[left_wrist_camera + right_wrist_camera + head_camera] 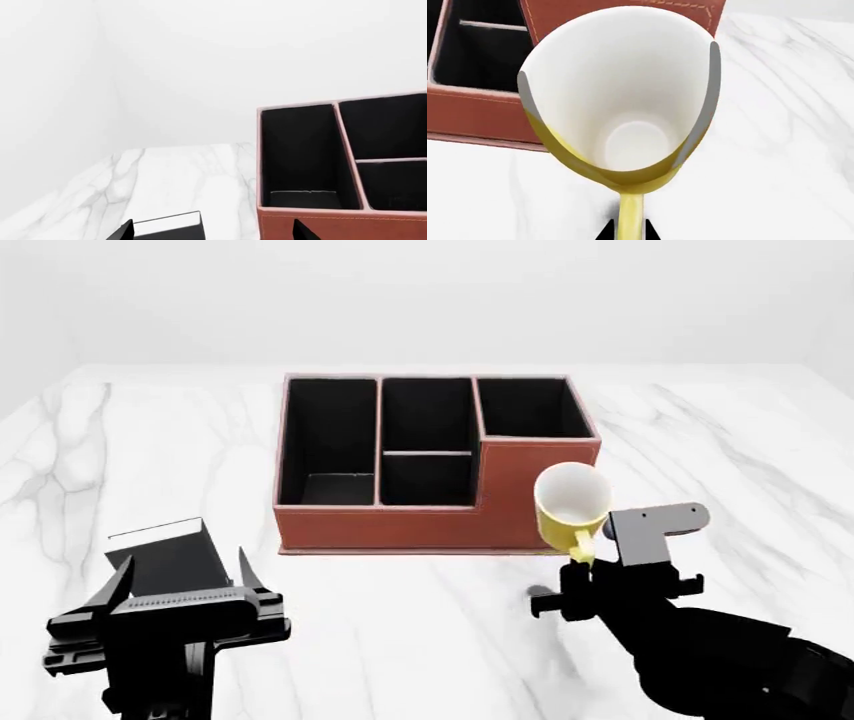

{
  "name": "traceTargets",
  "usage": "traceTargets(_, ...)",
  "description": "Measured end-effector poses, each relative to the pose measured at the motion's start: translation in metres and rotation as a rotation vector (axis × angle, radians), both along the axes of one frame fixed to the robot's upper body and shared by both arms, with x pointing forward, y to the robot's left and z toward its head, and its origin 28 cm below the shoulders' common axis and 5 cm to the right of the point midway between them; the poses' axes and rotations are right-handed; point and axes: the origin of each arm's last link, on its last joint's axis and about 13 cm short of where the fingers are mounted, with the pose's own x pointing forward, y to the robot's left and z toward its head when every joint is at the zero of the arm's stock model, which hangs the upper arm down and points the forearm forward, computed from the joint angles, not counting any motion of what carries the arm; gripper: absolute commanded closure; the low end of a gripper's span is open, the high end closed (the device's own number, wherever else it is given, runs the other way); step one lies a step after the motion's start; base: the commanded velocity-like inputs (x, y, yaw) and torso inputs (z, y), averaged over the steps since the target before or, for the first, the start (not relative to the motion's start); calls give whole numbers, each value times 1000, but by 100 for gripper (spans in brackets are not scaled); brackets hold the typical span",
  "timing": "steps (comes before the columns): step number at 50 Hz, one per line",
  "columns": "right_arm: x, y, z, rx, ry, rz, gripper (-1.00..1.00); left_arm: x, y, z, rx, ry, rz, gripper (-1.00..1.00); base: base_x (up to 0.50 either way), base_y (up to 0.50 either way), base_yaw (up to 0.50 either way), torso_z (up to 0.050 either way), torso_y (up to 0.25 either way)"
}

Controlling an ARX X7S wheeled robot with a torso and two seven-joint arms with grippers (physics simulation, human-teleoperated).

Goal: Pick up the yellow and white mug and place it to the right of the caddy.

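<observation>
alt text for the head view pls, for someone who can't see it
The right gripper holds the yellow and white mug by its handle, tilted with its white inside showing, at the front right corner of the reddish-brown caddy on a white marble table. The left gripper is open near a small black box.

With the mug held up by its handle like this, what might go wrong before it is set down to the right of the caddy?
1. The right gripper pinches only the thin handle of the yellow and white mug, which tilts; it might swing or slip.
2. The mug overlaps the caddy at its taller corner in the head view; a careless sideways move might clip it.
</observation>
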Motion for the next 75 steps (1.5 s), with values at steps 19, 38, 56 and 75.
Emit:
traceTargets(19, 0, -19, 1, -5, -3, -113, 100, 1, -1, 1, 2, -1, -2, -100, 0, 0, 0, 0, 1)
traceTargets(38, 7, -33, 1, -26, -1, -215, 100, 1, -1, 1, 4, 0, -2, -100, 0, 0, 0, 0, 1)
traceTargets(56, 38, -44, -3, -44, 15, -284, 100, 1, -1, 0, 7, 5, -2, -100, 0, 0, 0, 0, 1)
traceTargets(75, 90, -51, -19, -23, 48, -308, 100, 4, -2, -1, 12, 12, -3, -100, 0, 0, 0, 0, 1)
